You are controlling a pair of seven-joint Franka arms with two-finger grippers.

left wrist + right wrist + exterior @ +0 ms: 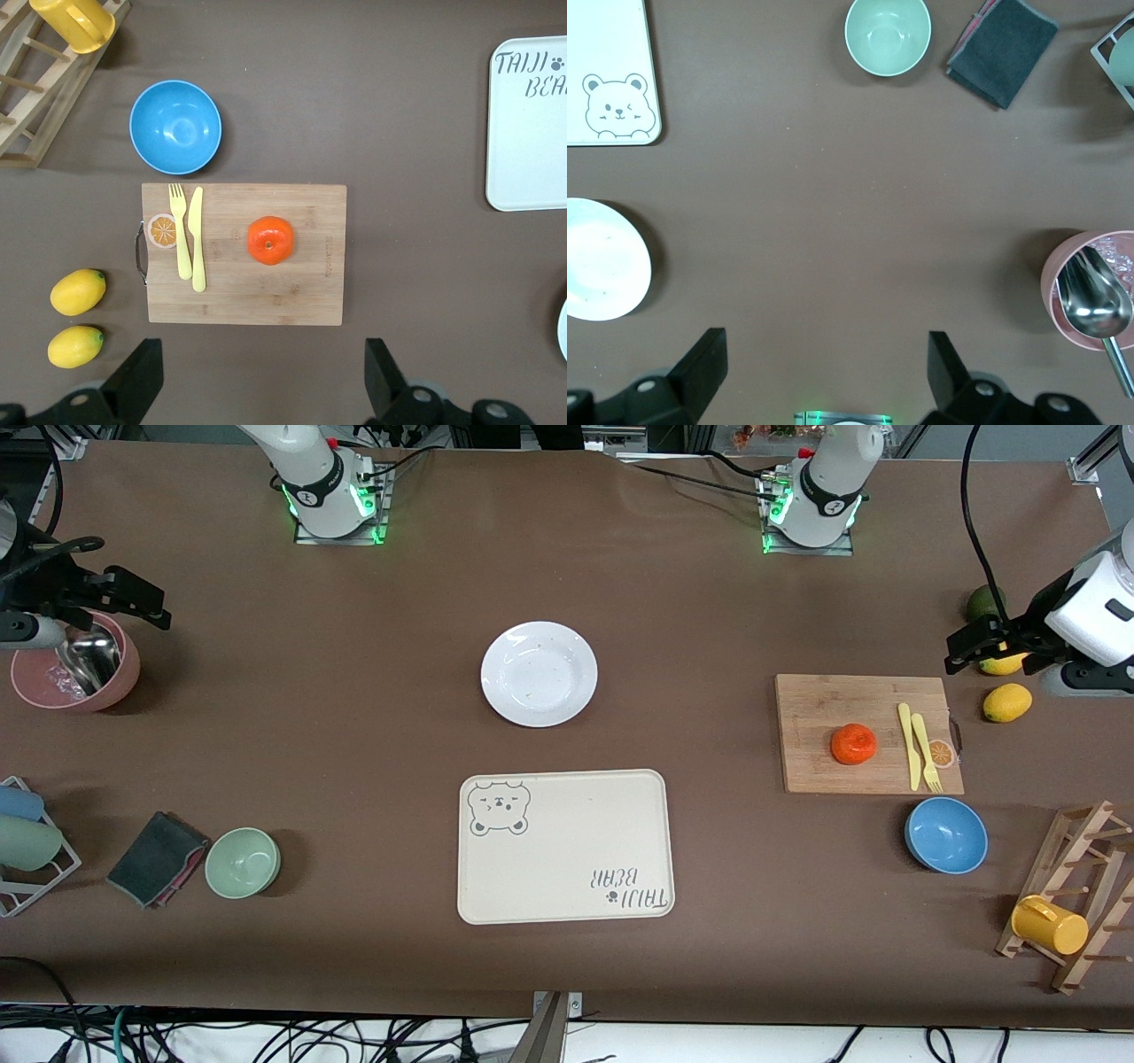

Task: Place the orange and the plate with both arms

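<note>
The orange [854, 744] [270, 240] rests near the middle of a wooden cutting board [824, 708] toward the left arm's end of the table. The white plate [539, 674] [602, 270] lies bare at the table's middle, farther from the front camera than the cream bear-printed tray [564, 868]. My left gripper [966, 646] [261, 381] hangs open and holds nothing, up over the lemons beside the board. My right gripper [133, 598] [824, 376] also hangs open and holds nothing, over the pink bowl at the right arm's end.
A yellow knife and fork [917, 748] lie on the board beside the orange. A blue bowl [946, 835], two lemons [1007, 702] and a wooden rack with a yellow mug [1050, 926] surround the board. A green bowl [243, 862], dark cloth [155, 859] and pink bowl with a spoon [75, 673] sit at the right arm's end.
</note>
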